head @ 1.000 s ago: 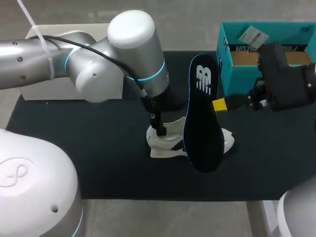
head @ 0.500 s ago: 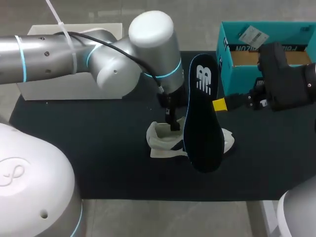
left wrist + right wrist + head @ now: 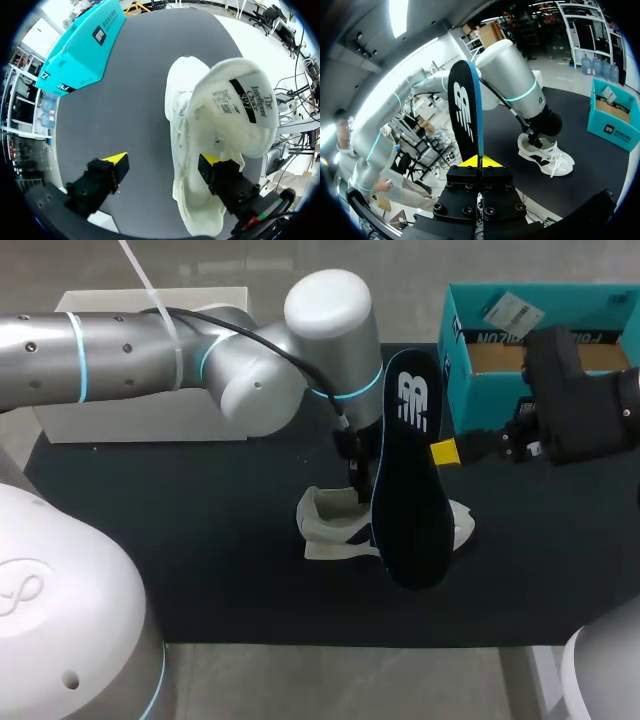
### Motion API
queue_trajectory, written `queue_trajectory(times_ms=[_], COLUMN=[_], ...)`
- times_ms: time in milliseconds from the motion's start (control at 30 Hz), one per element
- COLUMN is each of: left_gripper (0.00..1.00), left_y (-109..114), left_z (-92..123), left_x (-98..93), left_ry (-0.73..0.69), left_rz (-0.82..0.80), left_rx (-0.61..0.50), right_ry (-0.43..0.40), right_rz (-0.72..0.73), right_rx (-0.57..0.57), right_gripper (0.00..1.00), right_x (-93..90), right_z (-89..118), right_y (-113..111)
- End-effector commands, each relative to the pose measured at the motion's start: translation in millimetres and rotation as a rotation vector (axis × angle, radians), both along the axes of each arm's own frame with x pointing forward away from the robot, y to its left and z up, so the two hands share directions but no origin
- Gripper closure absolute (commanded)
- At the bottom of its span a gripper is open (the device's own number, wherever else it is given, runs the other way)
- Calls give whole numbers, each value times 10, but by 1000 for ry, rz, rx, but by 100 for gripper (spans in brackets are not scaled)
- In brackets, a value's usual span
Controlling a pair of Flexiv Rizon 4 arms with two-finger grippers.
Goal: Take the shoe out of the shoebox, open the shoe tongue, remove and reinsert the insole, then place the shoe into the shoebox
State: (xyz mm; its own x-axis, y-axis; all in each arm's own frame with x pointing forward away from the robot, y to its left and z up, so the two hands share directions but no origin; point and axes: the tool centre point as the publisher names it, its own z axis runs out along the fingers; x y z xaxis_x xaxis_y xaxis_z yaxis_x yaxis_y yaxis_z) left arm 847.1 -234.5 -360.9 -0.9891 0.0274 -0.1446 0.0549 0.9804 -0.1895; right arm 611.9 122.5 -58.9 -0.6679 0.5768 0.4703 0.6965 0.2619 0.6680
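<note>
Right now the insole point(image 3: 408, 480) is out of the shoe point(image 3: 335, 530) and the reinsert step is about to begin, as I judge it. My right pincer point(image 3: 480, 161) is clamped on the insole's edge and holds the dark blue sole upright above the shoe, logo facing the head camera. The white shoe stands on its sole on the dark surface point(image 3: 200, 540), well apart from the teal shoebox point(image 3: 452, 360) at the far right corner.

My left pincer point(image 3: 162, 161) has its fingers wide apart — one yellow tip is down inside the shoe's opening and the other is over bare surface beside it, so it grips nothing. The shoe tongue point(image 3: 240, 110) is folded up and back, leaving the mouth open.

The next move calls for tilting the insole toe-first into that opening while the left pincer steadies the shoe and keeps clear of the path — the tongue could flop back otherwise.

Compared with a second ago, my left arm has swung rightward, carrying its pincer from the heel toward the middle of the shoe. Insole, right arm and shoe look unmoved.
</note>
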Motion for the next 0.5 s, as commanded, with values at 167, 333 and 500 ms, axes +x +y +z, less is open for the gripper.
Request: queue_trajectory(times_ms=[167,333,500], left_gripper=[51,69,100], left_y=[-130,-138,-99], left_z=[-171,-215,-194], left_x=[55,37,-56], left_ry=[37,63,65], left_rz=[-11,-20,-31], left_rx=[21,14,1], right_ry=[5,5,5], right_rz=[3,3,3], right_rx=[-3,-3,-3], right_gripper=[100,100,100], right_x=[45,45,45], right_z=[-1,-1,-1], right_y=[43,43,43])
